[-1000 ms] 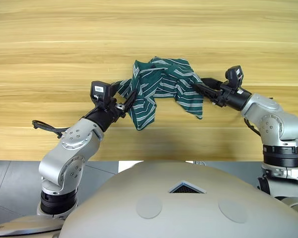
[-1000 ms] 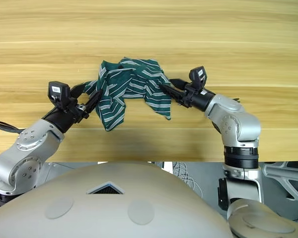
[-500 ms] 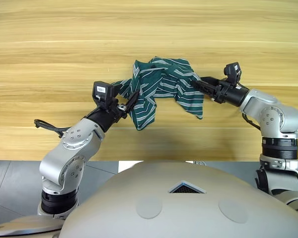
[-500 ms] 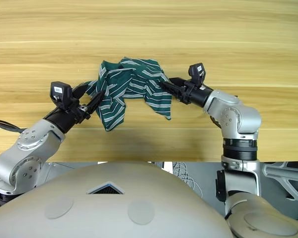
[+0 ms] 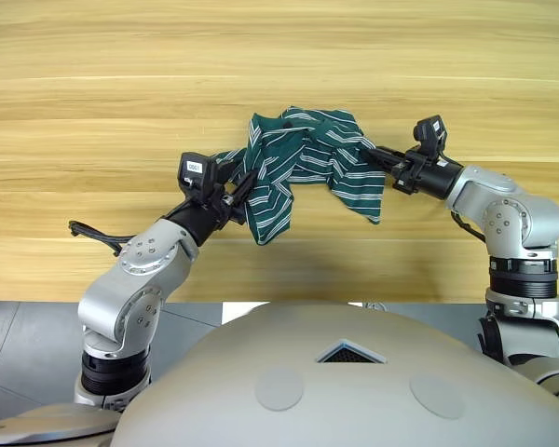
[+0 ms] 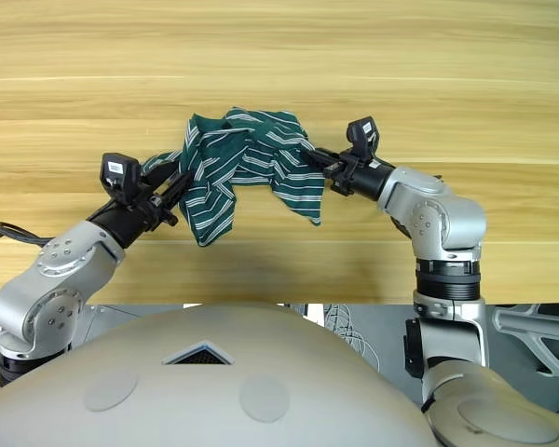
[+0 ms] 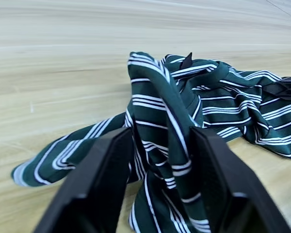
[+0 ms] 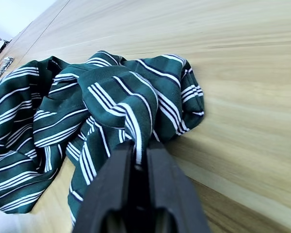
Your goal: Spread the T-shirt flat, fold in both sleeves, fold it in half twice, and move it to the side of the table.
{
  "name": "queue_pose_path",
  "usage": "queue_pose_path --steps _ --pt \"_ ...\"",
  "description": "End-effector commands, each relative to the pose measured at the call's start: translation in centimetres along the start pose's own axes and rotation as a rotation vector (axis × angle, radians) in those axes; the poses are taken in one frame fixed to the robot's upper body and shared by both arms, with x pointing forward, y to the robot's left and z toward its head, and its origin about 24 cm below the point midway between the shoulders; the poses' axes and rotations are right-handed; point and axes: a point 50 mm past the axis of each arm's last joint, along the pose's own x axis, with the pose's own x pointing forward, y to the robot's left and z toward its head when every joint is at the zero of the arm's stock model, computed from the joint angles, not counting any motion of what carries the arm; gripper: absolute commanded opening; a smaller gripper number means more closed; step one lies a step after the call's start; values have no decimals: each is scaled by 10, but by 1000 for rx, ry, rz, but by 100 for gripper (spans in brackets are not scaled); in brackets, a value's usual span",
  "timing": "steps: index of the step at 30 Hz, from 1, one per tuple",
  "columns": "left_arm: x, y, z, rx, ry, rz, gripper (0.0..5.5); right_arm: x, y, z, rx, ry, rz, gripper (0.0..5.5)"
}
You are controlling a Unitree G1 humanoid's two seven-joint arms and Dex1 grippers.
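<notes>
A dark green T-shirt (image 5: 303,158) with white stripes lies crumpled in a heap on the middle of the wooden table (image 5: 93,84). My left gripper (image 5: 238,182) is at the shirt's left side. In the left wrist view it (image 7: 161,133) is open, its fingers straddling a raised fold of the T-shirt (image 7: 223,107). My right gripper (image 5: 374,155) is at the shirt's right side. In the right wrist view it (image 8: 140,148) is shut on a striped fold of the T-shirt (image 8: 87,97), which stays bunched with its sleeves hidden.
Bare wood stretches wide to the left, right and far side of the heap. The table's front edge (image 5: 37,300) runs close below both arms. A black cable (image 5: 88,231) loops beside my left arm.
My right gripper has moved in and closed on the shirt's right fold. The left arm has edged a little toward the shirt. The heap has barely changed shape.
</notes>
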Motion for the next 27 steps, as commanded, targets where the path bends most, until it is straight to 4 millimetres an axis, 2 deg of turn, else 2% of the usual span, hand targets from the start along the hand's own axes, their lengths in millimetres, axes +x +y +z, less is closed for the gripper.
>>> queue_pose_path --steps 1,9,13,15,18,22,27 --pt "2 -3 -1 -14 12 -31 143 1 5 5 -27 4 7 4" --pt "3 0 -3 -42 20 -40 17 1 9 7 -37 -3 27 4" --pt "2 9 -2 -51 7 -14 0 -3 8 10 -81 -14 34 4" --pt "-3 20 3 -49 -25 20 0 -12 8 17 -164 -32 37 4" --pt "-13 40 18 -14 -83 74 0 -34 7 38 -353 -83 19 4" --pt "-30 73 58 72 -209 168 0 -76 20 83 -683 -207 29 4" --pt "-32 67 96 241 -322 97 0 -95 40 126 -969 -315 -18 3"
